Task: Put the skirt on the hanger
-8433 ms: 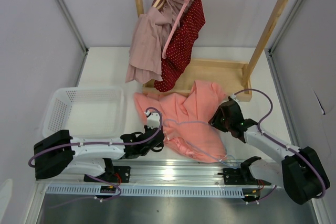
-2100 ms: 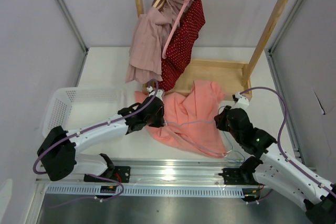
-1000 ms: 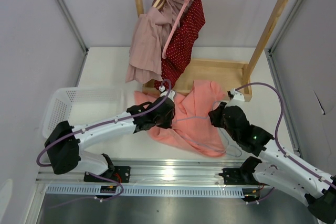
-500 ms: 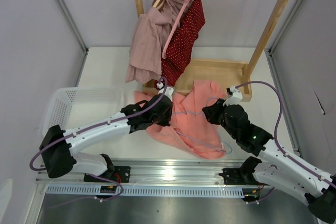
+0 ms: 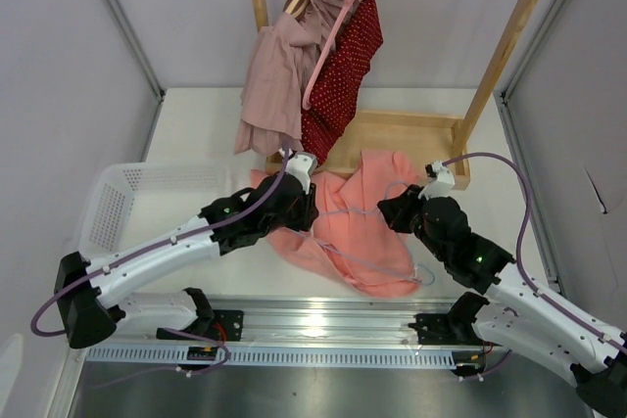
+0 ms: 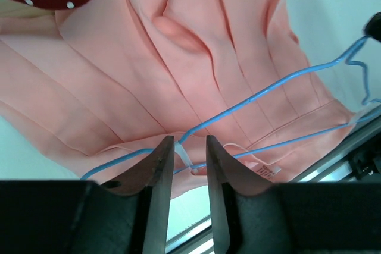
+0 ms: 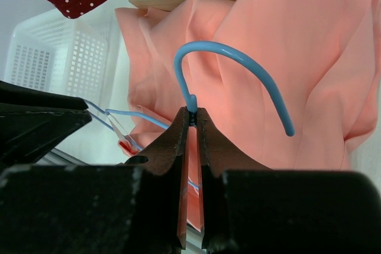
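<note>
The salmon-pink skirt lies crumpled on the table in front of the wooden rack. The thin light-blue hanger lies across it. My right gripper is at the skirt's right side, shut on the hanger at the base of its hook; its tips pinch the wire. My left gripper is over the skirt's left part. In the left wrist view its jaws stand slightly apart, open, with the hanger wire and a small white loop just beyond the fingertips, over the skirt.
A wooden rack stands behind the skirt with a mauve garment, a red dotted garment and a pink hanger. A white basket sits at the left. A metal rail runs along the near edge.
My right gripper, holding the hanger hook, has shifted a little left and away from me. My left arm has swung its elbow left while its gripper stays over the skirt's left part.
</note>
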Robot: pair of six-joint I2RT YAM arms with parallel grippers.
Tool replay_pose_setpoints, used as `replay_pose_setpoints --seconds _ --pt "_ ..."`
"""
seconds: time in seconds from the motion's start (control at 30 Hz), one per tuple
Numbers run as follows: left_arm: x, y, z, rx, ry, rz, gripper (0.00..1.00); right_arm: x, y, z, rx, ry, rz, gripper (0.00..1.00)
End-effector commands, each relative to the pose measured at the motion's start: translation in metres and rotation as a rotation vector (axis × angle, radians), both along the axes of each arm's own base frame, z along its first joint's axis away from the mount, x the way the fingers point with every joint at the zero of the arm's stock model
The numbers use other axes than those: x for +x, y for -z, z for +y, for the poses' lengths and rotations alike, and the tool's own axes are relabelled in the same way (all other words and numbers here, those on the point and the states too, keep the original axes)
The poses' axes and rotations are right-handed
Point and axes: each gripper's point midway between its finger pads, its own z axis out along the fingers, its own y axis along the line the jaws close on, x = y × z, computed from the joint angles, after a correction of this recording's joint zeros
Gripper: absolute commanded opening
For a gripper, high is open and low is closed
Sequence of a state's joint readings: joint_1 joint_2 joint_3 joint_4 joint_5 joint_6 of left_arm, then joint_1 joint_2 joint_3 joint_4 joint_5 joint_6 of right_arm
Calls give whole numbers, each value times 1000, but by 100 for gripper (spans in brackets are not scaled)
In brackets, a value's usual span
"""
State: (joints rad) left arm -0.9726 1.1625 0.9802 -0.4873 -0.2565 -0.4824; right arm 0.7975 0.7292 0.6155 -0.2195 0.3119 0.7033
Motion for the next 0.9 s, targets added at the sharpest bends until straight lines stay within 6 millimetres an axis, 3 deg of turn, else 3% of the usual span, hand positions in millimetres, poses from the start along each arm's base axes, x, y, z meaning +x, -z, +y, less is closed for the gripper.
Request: replay_pose_setpoints --seconds 0.0,0.2,0.47,0.6,0.73,0.87 --pt "1 -28 -7 -59 56 -75 34 -1 -12 5 43 -16 -31 0" --pt "-4 -64 -24 -133 182 -165 47 -3 -14 8 37 -41 -41 0" --pt "-13 -81 -82 -154 547 -255 63 -8 -17 9 45 -63 -43 0" --pt "-10 -66 -97 -136 643 -202 69 -11 -19 8 44 -64 -42 0" --pt "-8 -64 -106 -159 707 -192 72 -13 -22 4 44 -59 -50 0" --pt "-7 -45 -110 -121 747 -139 72 -14 -24 2 41 -56 -53 0"
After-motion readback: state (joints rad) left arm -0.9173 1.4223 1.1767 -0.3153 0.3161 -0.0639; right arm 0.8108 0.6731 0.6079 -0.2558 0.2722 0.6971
